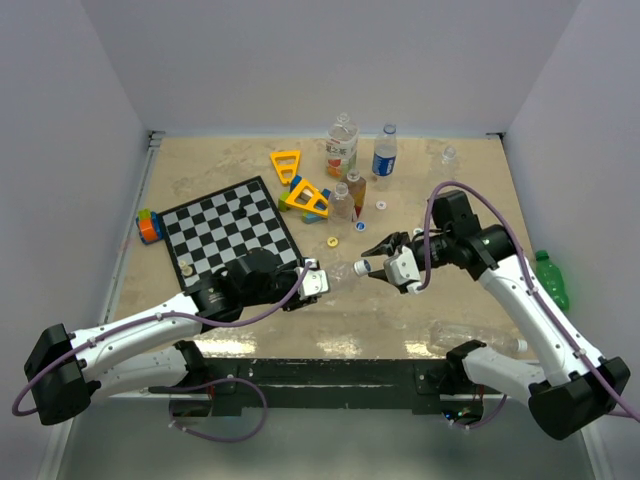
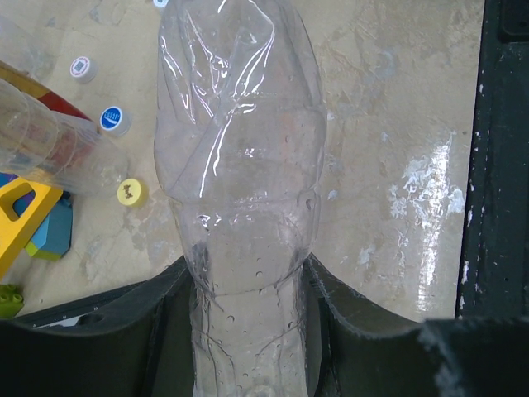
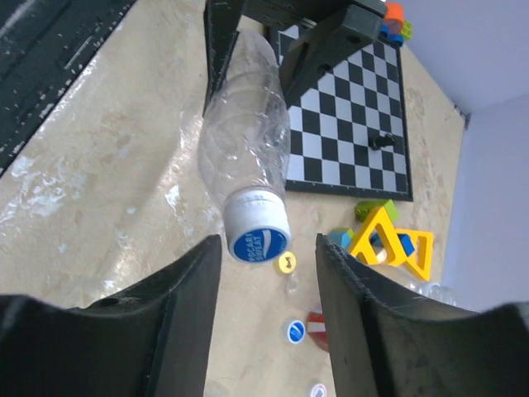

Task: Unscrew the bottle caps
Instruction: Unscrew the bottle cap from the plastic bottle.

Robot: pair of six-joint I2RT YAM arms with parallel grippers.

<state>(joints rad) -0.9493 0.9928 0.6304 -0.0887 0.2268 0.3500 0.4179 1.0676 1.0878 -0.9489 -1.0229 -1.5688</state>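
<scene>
A clear, unlabelled bottle (image 1: 335, 274) is held tilted above the table, cap end up, and my left gripper (image 2: 248, 331) is shut on its lower body. Dark fingers (image 2: 157, 327) press on both sides. In the left wrist view the bottle (image 2: 240, 165) runs straight away from the camera. Its cap (image 3: 258, 233) is white with a blue top and points toward my right gripper (image 3: 269, 277). That gripper is open, one finger on each side of the cap with a gap at both. In the top view the cap (image 1: 362, 267) sits just ahead of the right gripper (image 1: 385, 256).
Loose yellow (image 1: 333, 242), blue (image 1: 360, 225) and white (image 1: 381, 207) caps lie mid-table. Labelled bottles (image 1: 342, 145) (image 1: 385, 152) stand at the back. A green bottle (image 1: 552, 280) lies on the right. A chessboard (image 1: 232, 230) and yellow triangular frames (image 1: 310, 198) sit to the left.
</scene>
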